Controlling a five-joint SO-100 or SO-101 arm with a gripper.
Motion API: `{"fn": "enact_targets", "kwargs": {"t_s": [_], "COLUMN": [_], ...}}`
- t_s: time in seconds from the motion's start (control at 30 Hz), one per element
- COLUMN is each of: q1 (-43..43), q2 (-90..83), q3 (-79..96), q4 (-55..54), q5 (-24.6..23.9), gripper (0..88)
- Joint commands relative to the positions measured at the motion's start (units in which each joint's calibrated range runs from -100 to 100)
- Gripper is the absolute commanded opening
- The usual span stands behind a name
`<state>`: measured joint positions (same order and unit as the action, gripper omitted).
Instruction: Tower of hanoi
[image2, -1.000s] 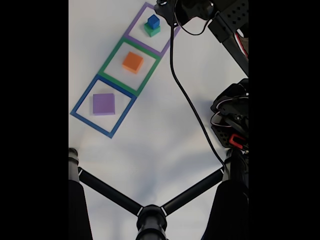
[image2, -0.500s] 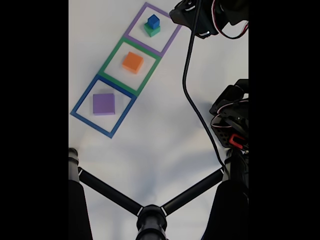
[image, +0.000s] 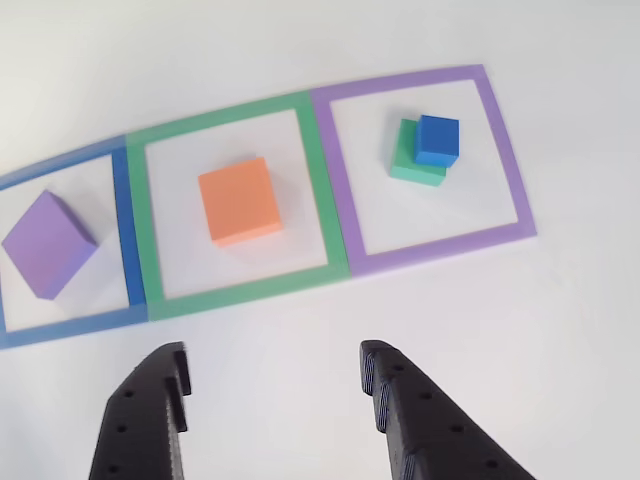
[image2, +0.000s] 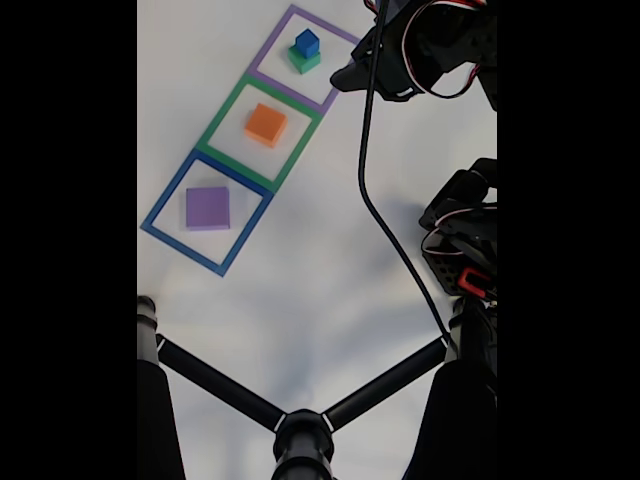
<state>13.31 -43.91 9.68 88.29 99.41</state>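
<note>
The tower of hanoi blocks lie in a row of three taped squares. A blue block (image: 438, 139) (image2: 307, 43) sits on a green block (image: 408, 161) (image2: 303, 62) inside the purple outline. An orange block (image: 239, 201) (image2: 265, 124) rests in the green outline. A purple block (image: 47, 244) (image2: 207, 208) rests in the blue outline. My gripper (image: 272, 372) (image2: 345, 77) is open with nothing between its black fingers (image: 397, 392), hovering over bare table just outside the green and purple outlines.
The purple tape outline (image2: 335, 90), green tape outline (image2: 222, 120) and blue tape outline (image2: 165, 205) lie flat on the white table. A black cable (image2: 385, 225) hangs across the right side. A black stand with two struts (image2: 300, 425) crosses the bottom of the fixed view.
The arm has swung down and away from the top edge in the fixed view, towards the side of the purple outline. No block has moved.
</note>
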Motion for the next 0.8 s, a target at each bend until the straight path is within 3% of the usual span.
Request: {"fn": "enact_targets", "kwargs": {"t_s": [0.0,0.37,0.77], "q1": [1.67,1.29,-0.39], "q2": [-6.01,-13.06,2.57], "q3": [13.9,49.43,71.24], "q4": [-12.65,-48.26,-94.15], "q5": [0.59,0.59,0.59], "gripper": [24.1,37.6,39.4]}}
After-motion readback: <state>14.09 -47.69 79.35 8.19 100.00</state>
